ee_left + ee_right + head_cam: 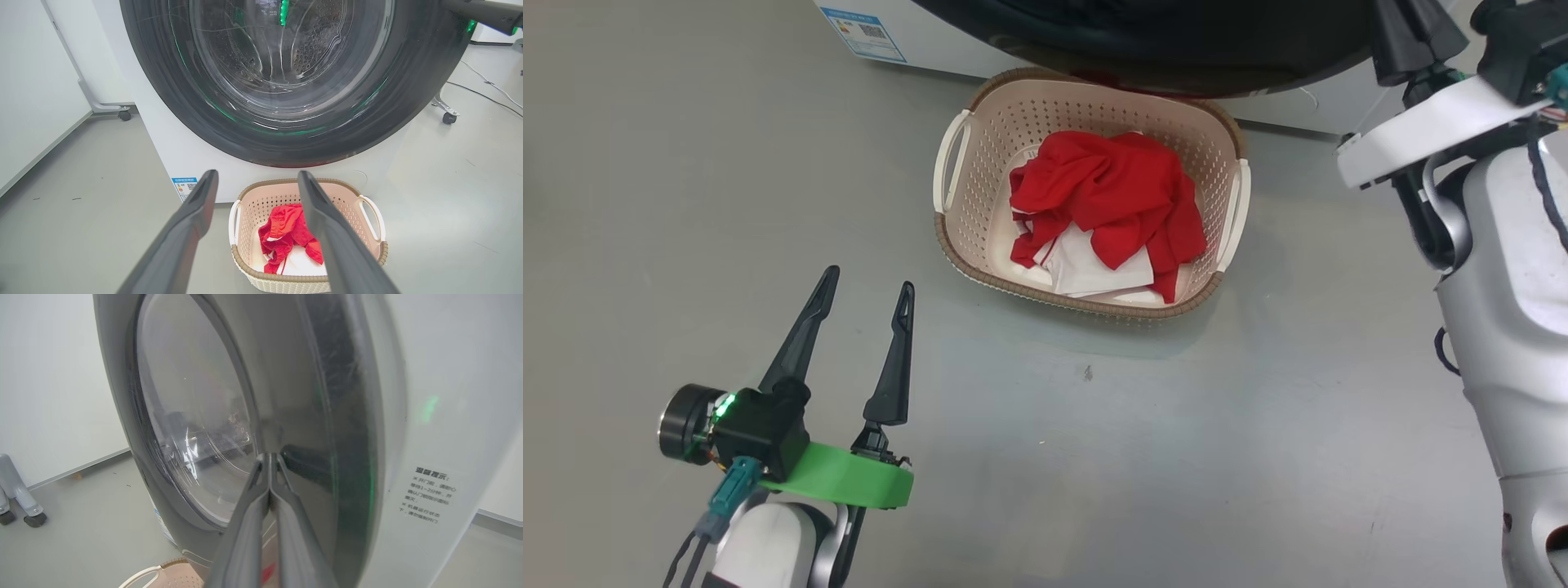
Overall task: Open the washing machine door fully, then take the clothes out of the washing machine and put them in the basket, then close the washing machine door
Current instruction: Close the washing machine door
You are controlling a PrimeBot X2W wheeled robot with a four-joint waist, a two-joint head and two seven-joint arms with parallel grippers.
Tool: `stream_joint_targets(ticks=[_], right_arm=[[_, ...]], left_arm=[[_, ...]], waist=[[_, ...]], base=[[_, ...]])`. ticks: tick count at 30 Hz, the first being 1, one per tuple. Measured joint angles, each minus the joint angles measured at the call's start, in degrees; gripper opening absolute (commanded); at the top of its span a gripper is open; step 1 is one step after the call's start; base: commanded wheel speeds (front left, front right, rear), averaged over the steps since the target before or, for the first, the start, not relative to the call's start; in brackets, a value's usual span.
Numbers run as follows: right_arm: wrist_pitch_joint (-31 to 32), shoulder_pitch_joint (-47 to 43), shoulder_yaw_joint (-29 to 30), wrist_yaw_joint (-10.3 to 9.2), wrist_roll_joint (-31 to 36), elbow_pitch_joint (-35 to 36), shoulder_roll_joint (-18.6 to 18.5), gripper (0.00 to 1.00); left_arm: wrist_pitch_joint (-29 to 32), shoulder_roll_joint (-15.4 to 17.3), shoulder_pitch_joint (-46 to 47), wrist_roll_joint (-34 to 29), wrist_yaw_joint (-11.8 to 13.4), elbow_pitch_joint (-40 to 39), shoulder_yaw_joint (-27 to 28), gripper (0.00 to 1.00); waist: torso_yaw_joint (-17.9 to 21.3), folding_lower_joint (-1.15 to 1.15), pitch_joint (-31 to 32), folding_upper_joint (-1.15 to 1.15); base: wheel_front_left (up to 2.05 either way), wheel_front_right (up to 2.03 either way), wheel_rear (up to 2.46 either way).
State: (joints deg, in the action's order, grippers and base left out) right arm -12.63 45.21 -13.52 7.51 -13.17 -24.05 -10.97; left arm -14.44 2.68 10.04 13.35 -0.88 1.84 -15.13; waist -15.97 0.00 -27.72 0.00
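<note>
The cream basket (pixel 960 237) stands on the grey floor just in front of the white washing machine (pixel 931 37). The red and white clothes (pixel 1111 204) lie piled inside it. The washing machine door (pixel 286 139), with its black rim and clear glass bowl, stands partly open. My right gripper (pixel 269 455) is shut, and its fingertips touch the door's black rim. My left gripper (pixel 869 278) hangs open and holds nothing, to the lower left of the basket. In the left wrist view it (pixel 257 173) points at the basket (pixel 310 281) and the clothes (pixel 286 232).
My right arm (pixel 1437 122) reaches up along the right side of the head view. A white panel on castors (pixel 124 115) stands left of the machine. Another castor (pixel 448 118) and cables (pixel 486 90) lie on the floor to its right.
</note>
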Motion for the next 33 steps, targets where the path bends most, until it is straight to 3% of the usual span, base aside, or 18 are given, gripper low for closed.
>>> stream_joint_targets(ticks=[17,33], right_arm=[[-0.13,10.69,3.57,0.00,-1.90,-7.01,-2.78,0.00],[-1.31,12.98,2.92,0.40,-2.34,-12.21,-2.79,0.00]], left_arm=[[0.00,-0.32,1.88,0.19,0.01,-0.21,-0.52,1.00],[-0.01,-0.49,2.92,0.19,0.05,0.07,-0.12,1.00]], waist=[[-1.92,0.00,-2.83,0.00],[-1.57,0.00,-2.86,0.00]], base=[[0.00,0.00,0.00],[0.00,0.00,0.00]])
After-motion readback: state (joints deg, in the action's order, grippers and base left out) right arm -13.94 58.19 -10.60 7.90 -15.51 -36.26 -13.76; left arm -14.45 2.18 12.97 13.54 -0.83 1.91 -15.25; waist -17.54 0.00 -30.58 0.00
